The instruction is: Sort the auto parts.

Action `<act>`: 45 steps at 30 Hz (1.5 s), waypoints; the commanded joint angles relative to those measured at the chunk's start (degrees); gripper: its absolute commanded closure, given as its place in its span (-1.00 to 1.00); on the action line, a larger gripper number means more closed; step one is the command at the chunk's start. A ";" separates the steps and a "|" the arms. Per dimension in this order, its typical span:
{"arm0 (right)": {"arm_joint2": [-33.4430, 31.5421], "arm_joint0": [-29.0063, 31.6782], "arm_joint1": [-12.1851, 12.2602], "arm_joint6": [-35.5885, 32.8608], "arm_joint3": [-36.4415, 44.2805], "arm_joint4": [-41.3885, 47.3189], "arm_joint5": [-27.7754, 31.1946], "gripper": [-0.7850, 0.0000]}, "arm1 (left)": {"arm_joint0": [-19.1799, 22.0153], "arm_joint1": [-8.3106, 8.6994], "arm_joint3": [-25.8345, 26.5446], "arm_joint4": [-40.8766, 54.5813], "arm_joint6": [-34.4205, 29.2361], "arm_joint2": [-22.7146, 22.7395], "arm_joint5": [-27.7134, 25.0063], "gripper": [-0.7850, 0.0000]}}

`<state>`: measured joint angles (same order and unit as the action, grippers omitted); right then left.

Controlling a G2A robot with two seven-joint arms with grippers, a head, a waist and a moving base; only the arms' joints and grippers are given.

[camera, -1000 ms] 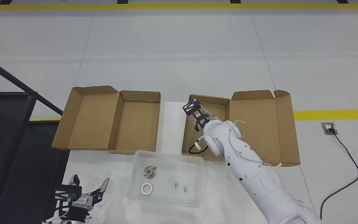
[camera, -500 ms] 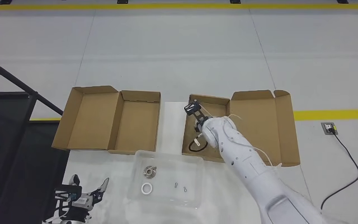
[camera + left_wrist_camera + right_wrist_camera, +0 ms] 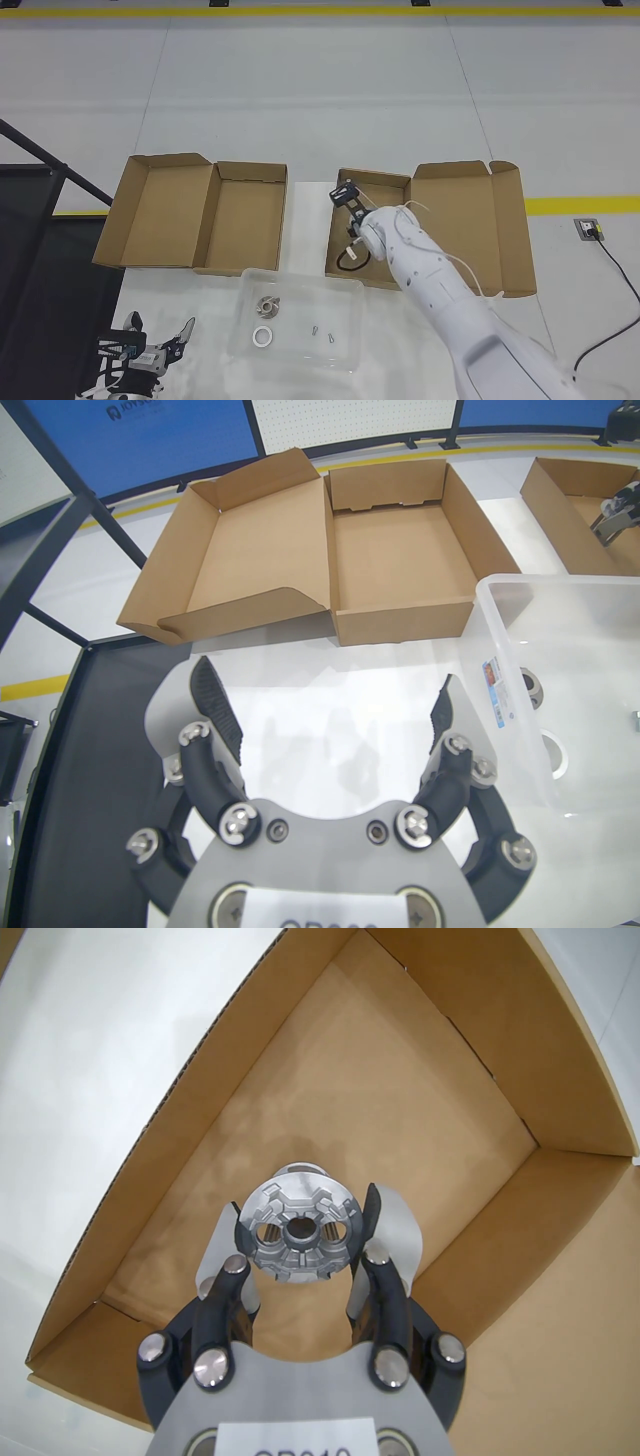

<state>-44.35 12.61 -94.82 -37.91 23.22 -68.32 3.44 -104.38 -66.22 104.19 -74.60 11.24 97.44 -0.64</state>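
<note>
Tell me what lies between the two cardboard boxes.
Nothing but a bare strip of white table separates the left box from the right box, as the top view shows.

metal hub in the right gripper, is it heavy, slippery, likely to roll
The metal hub seems solid cast metal: probably stiff and heavy for its size. The right gripper pinches its round rim, so it may slip, and could roll if landed on edge in the cardboard box.
</note>
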 commanded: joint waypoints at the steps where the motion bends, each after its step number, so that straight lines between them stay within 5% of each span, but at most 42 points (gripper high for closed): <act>1: -0.09 -0.37 -0.19 0.28 -0.76 0.14 0.08 -0.17 | 0.00 0.00 0.00 0.00 0.00 0.00 0.00 -1.00; 5: -0.32 -0.99 -0.43 0.77 -1.64 0.16 -0.04 -0.75 | 0.00 0.00 0.00 0.00 0.00 0.00 0.00 -1.00; 9: -0.62 -1.29 -0.44 1.08 -2.08 -0.01 0.01 -1.00 | 0.00 0.00 0.00 0.00 0.00 0.00 0.00 -1.00; 19: -3.81 -0.10 2.25 5.97 7.91 -1.37 3.90 -1.00 | 0.00 0.00 0.00 0.00 0.00 0.00 0.00 -1.00; 27: -12.77 19.26 9.32 -4.71 48.48 -10.91 8.04 -1.00 | 0.00 0.00 0.00 0.00 0.00 0.00 0.00 -1.00; 33: -18.70 33.89 12.57 -14.25 72.54 -11.43 20.33 -1.00 | 0.00 0.00 0.00 0.00 0.00 0.00 0.00 -1.00; 39: -18.61 39.35 14.08 -22.30 79.95 -4.67 36.28 -1.00 | 0.00 0.00 0.00 0.00 0.00 0.00 0.00 -1.00; 45: -19.57 40.25 14.42 -23.00 80.01 -2.09 37.75 -1.00 | 0.00 0.00 0.00 0.00 0.00 0.00 0.00 -1.00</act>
<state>-63.94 52.88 -80.39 -60.94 103.23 -70.32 41.23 -104.38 -66.22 104.19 -74.60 11.24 97.44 -0.64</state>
